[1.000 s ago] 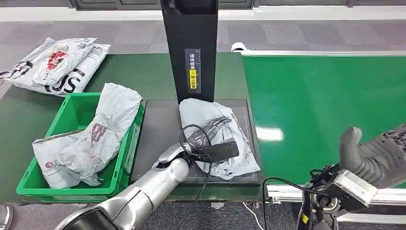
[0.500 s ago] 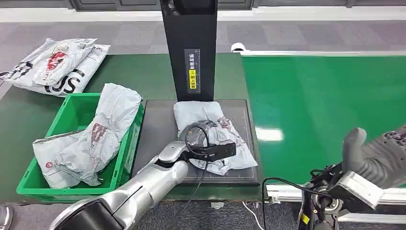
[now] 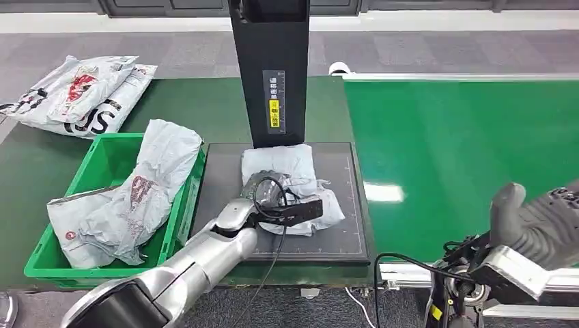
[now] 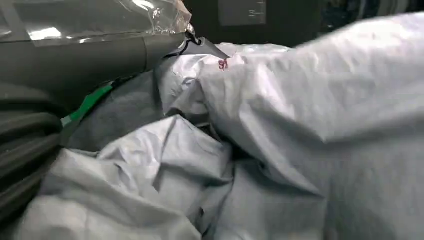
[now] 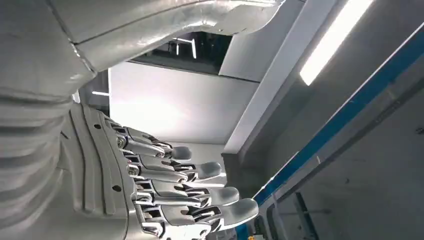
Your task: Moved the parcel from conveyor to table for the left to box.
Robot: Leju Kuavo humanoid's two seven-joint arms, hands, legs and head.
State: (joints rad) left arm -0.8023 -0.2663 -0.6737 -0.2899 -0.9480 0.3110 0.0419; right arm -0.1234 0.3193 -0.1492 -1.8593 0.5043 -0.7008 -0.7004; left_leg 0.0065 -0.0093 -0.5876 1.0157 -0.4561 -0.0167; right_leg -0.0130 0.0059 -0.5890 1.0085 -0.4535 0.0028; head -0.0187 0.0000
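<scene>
A crumpled grey parcel lies on the black pad in front of the black post. My left hand grips the parcel's near side and bunches it up; its fingers are mostly buried in the wrinkled plastic. Up close in the left wrist view, the folded parcel lies right under the thick grey thumb. My right hand hovers at the near right edge of the conveyor, holding nothing. In the right wrist view the right hand has its fingers stretched out and slightly apart.
A green bin left of the pad holds other grey parcels. More parcels lie on the table's far left. The tall black scanner post stands behind the pad. The green conveyor belt runs along the right.
My left hand has drawn the parcel leftward across the pad and crumpled it into a smaller bundle. The right hand has barely moved.
</scene>
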